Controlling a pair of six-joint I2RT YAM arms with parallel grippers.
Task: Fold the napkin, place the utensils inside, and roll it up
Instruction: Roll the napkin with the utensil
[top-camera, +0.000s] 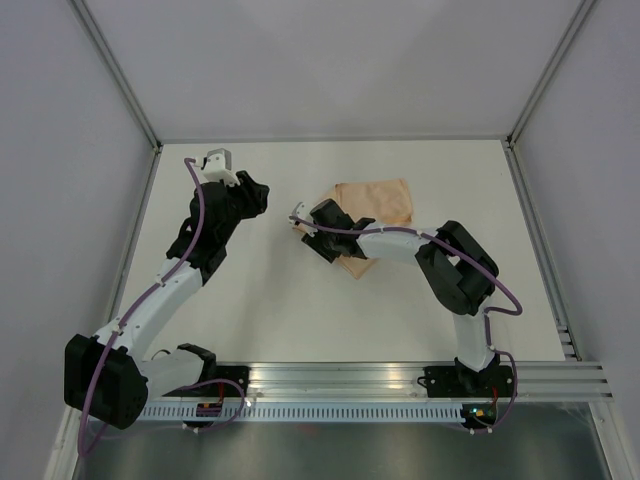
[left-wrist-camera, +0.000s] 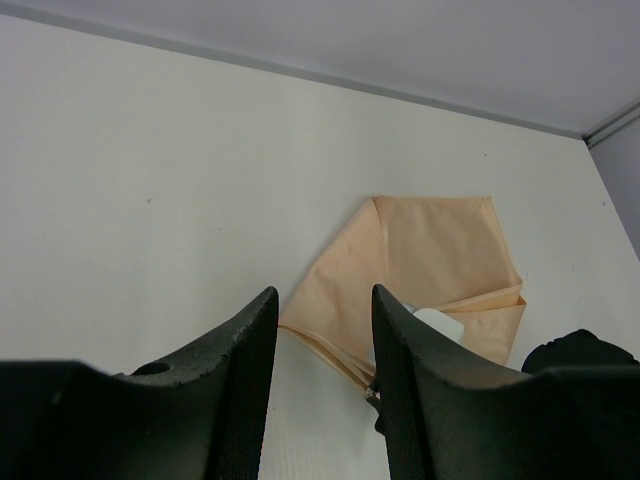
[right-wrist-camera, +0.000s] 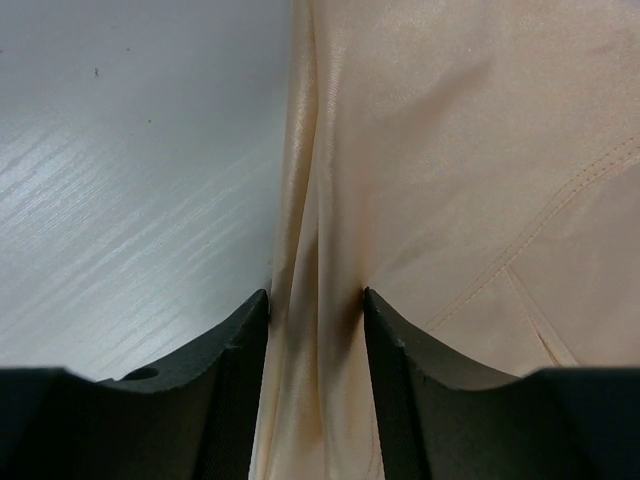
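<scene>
The peach-orange napkin (top-camera: 378, 203) lies partly folded on the white table, right of centre. My right gripper (top-camera: 306, 232) is down on its left edge. In the right wrist view the open jaws (right-wrist-camera: 315, 295) straddle a bunched ridge of the napkin (right-wrist-camera: 450, 150), and the cloth touches both fingertips. My left gripper (top-camera: 258, 196) hovers over bare table to the left of the napkin (left-wrist-camera: 430, 250), its fingers (left-wrist-camera: 320, 292) open with nothing between them. No utensils are in view.
Grey walls enclose the table (top-camera: 260, 290) on three sides. A metal rail (top-camera: 400, 378) with both arm bases runs along the near edge. The right arm's elbow (top-camera: 460, 265) bends over the table to the right of the napkin.
</scene>
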